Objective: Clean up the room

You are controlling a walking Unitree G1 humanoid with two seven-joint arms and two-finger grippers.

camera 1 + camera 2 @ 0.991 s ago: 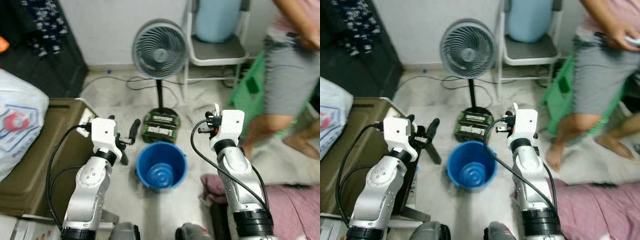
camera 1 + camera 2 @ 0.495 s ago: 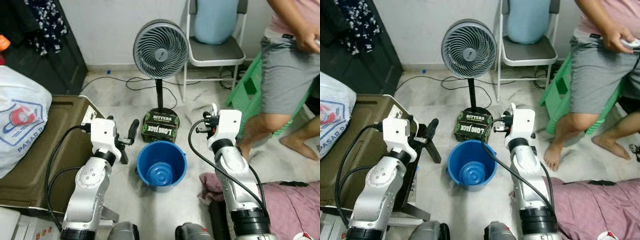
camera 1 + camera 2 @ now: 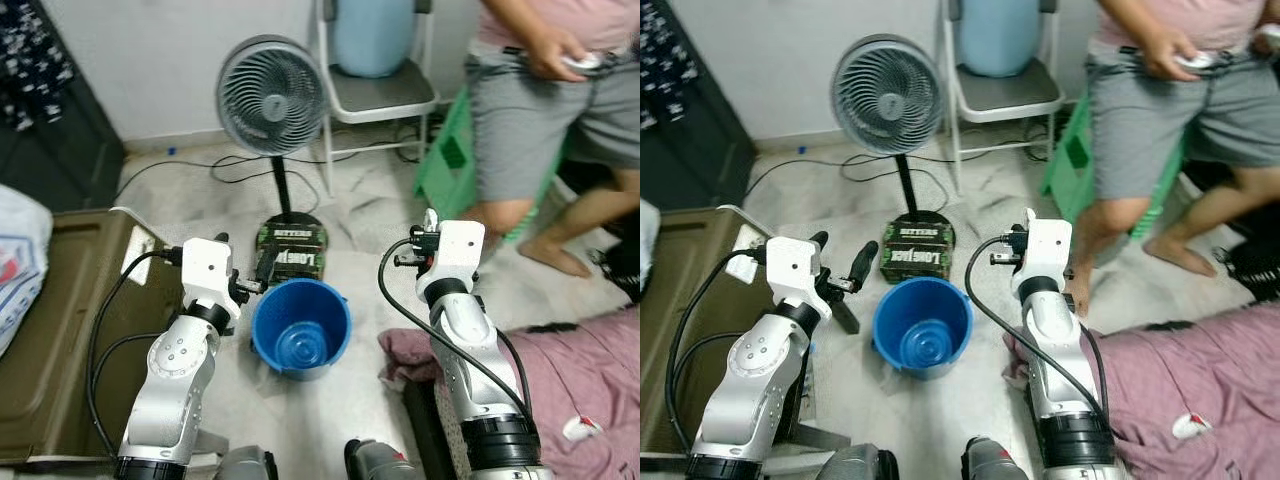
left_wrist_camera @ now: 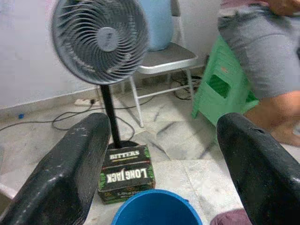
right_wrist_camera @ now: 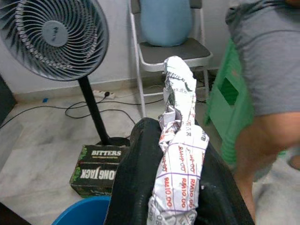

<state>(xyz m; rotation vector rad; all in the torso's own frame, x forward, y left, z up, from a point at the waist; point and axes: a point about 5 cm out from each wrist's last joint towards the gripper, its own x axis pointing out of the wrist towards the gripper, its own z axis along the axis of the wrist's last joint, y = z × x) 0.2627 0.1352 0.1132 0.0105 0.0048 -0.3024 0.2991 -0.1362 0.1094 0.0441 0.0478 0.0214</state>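
A tiled room floor: the blue bucket [image 3: 299, 328] sits between both arms. The right gripper [image 5: 171, 187], clamped on crumpled paper [image 5: 178, 140], is just right of it; the left gripper [image 4: 159, 164] gapes empty.

Head stereo pair looking down, wrist cameras low and forward, all sharing fan [image 3: 270, 95], blue bucket [image 3: 299, 327]

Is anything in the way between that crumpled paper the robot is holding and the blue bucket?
Nothing visible. The right gripper holds the crumpled paper; the blue bucket sits open-topped on the floor just to its left.
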